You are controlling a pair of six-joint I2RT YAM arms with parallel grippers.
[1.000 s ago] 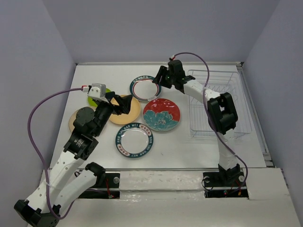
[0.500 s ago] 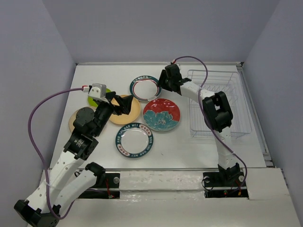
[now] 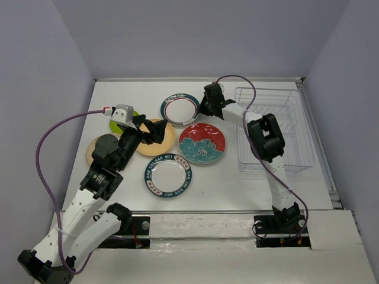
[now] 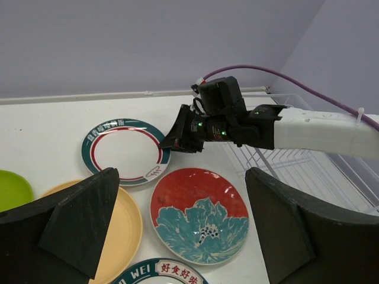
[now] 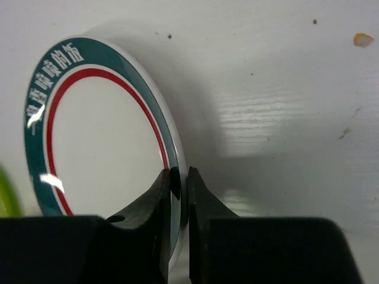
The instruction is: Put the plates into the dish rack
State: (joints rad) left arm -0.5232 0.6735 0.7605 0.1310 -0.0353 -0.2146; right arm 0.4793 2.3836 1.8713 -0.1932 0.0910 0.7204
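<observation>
Gripping: right gripper (image 5: pixel 176 177) pinched nearly shut on the right rim of the far teal-rimmed plate (image 3: pixel 179 109), one finger each side.
Plate: lying on the table (image 3: pixel 118 97), far middle.
Rack: dish rack (image 3: pixel 278 127) sits right of our grip, apart; right arm is nearer.
Left: left gripper (image 3: pixel 151 131) wide open, empty, above the tan plate (image 3: pixel 168 141).
Next: we'd judge lift, tip upright, slot between tines.

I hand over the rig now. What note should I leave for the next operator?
Left claw: open, holding nothing, above a tan plate.
Right claw: shut on the rim of the far teal-rimmed plate.
Dish rack: no plate inside.
Red plate, near teal-rimmed plate, lime plate, second tan plate: on the table.
Done: nothing loaded.
To do: all six plates.
</observation>
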